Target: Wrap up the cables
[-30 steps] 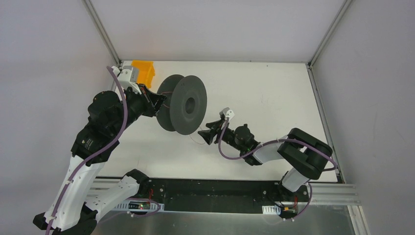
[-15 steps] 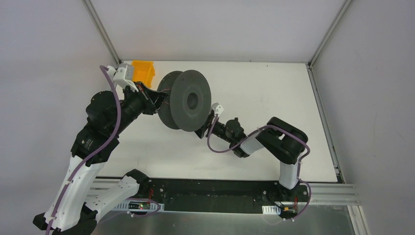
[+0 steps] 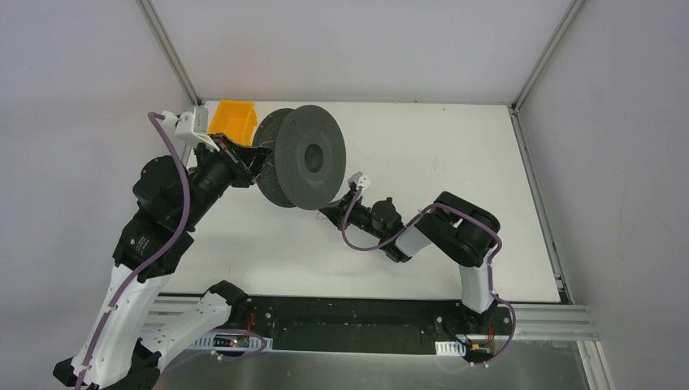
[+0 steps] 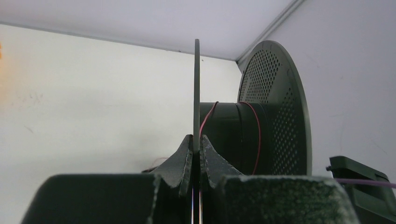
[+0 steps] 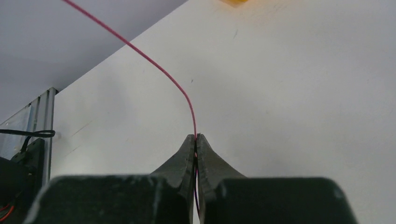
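Since a second ago the right gripper [image 5: 196,140] has slid in a little further under the near rim of the spool [image 3: 305,158], and its jaws have gone from wide apart to pinched together on the wire [image 5: 154,65]. Meanwhile the left arm has carried the spool a little further toward the far-left corner, close to the orange bin [image 3: 231,118]. The left gripper [image 4: 196,154] is clamped tight on the thin edge of the spool's nearer flange and holds the whole spool clear of the worktop. Only a couple of red turns lie round the dark hub, and from the right fingers the strand rises and curves away toward the spool. The main worry, as I judge it, is the pinch itself: the strand is thread-thin and smooth, so a pull along its length could draw it straight out of the closed tips. Too much pull the other way could drag the few turns sideways off the hub or over the flange (they look loose already). Slack is no safer, since a limp strand may spring open into loops. The spool is also held only by a flange edge, so a tug from the right side could swing it in that grip. The right arm is folded close beneath the rim and could knock it.
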Controlling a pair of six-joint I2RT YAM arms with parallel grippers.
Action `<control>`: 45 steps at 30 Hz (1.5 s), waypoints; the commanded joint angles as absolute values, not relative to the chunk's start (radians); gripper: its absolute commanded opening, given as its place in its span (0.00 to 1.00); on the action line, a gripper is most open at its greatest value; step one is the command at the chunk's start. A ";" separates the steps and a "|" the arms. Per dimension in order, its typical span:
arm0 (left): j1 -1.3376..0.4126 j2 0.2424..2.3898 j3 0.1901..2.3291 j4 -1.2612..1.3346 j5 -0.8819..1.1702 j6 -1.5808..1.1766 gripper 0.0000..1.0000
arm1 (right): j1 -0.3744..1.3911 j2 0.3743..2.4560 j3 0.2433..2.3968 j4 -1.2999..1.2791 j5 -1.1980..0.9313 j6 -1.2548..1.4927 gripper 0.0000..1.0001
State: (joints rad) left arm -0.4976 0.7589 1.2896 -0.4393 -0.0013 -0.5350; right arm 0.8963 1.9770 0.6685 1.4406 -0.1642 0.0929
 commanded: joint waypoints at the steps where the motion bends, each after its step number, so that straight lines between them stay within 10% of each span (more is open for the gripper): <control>1: -0.501 0.758 1.322 -0.312 -0.138 -0.483 0.00 | 0.896 1.919 0.582 1.479 -0.140 0.219 0.01; 10: -0.500 0.814 1.331 -0.312 -0.290 -0.319 0.00 | 0.957 1.730 0.412 1.321 -0.069 0.289 0.00; 28: -0.502 0.917 1.222 -0.380 -0.352 -0.034 0.00 | 1.171 0.936 0.675 0.095 0.253 0.128 0.00; 45: -0.528 0.962 1.097 -0.603 -0.123 0.065 0.00 | 0.983 0.963 1.007 -0.285 0.233 0.093 0.03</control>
